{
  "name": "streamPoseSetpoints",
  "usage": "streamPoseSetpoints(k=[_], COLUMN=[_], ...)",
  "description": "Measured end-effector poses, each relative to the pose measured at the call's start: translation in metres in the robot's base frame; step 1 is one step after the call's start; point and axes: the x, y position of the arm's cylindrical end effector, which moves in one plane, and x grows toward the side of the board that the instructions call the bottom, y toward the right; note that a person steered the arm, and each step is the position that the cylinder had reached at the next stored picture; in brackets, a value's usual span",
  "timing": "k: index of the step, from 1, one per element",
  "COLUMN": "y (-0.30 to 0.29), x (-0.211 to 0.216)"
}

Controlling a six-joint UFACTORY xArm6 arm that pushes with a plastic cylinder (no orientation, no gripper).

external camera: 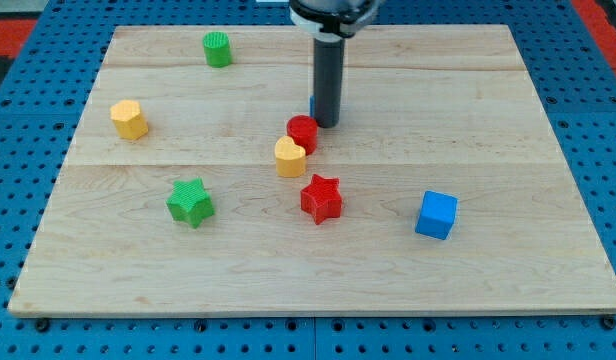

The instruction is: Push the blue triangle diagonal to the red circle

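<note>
The red circle [302, 132] sits near the board's middle, touching a yellow heart [290, 157] at its lower left. My tip [328, 124] stands just to the upper right of the red circle. Only a thin blue sliver of the blue triangle [312, 105] shows at the rod's left edge; the rod hides the rest of it.
A red star [321, 198] lies below the yellow heart. A blue cube [436, 215] is at the right, a green star [191, 202] at the lower left, a yellow hexagon [130, 119] at the left, a green cylinder [217, 49] at the top left. The wooden board [488, 120] lies on blue pegboard.
</note>
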Motion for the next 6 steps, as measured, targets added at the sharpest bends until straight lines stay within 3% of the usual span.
streamPoseSetpoints(k=[2,3,4,5,6], y=[0.081,0.045,-0.033,0.012,0.003], x=[-0.027,-0.036,-0.024,-0.034,-0.051])
